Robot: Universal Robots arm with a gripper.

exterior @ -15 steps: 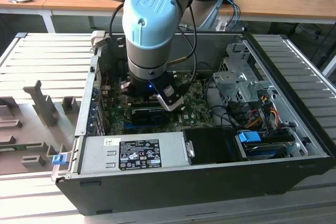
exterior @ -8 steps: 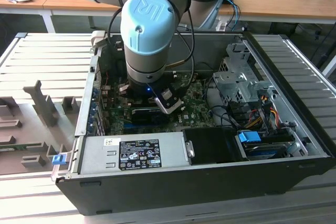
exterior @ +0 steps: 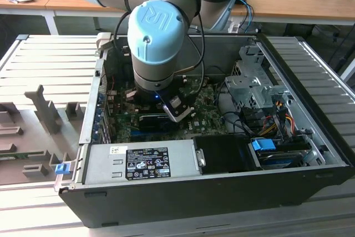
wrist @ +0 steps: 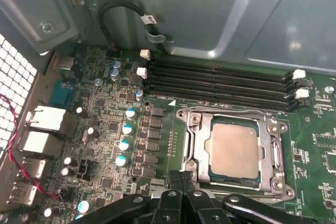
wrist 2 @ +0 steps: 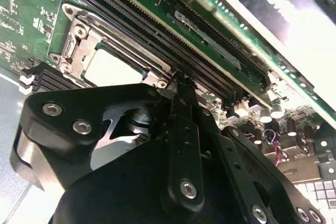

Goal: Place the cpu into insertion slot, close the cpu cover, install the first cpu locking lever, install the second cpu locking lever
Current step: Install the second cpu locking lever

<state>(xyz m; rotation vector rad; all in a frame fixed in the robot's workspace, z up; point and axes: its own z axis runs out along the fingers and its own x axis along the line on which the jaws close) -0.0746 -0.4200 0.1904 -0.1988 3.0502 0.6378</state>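
The cpu (wrist: 233,149) lies flat in the insertion slot (wrist: 269,182) on the green board, its pale metal top showing through the window of the cpu cover (wrist: 200,145), which lies down over it. The second wrist view has the cpu (wrist 2: 110,69) and the cover (wrist 2: 79,32) too. My gripper (wrist: 181,178) is shut with nothing between its black fingers, and their tips sit at the socket's edge by a corner of the cover. The same tips (wrist 2: 182,81) meet that corner in the second wrist view. In the exterior view the arm's blue-capped wrist (exterior: 152,31) hangs over the board inside the open computer case.
Long black memory slots (wrist: 220,80) run beside the socket. Capacitors (wrist: 126,145), rear ports (wrist: 39,129) and a red-black wire (wrist: 21,171) stand on the other side. Grey case walls (wrist: 210,9) rise close by. The power supply (exterior: 144,162) and drive cage (exterior: 252,84) also sit inside the case.
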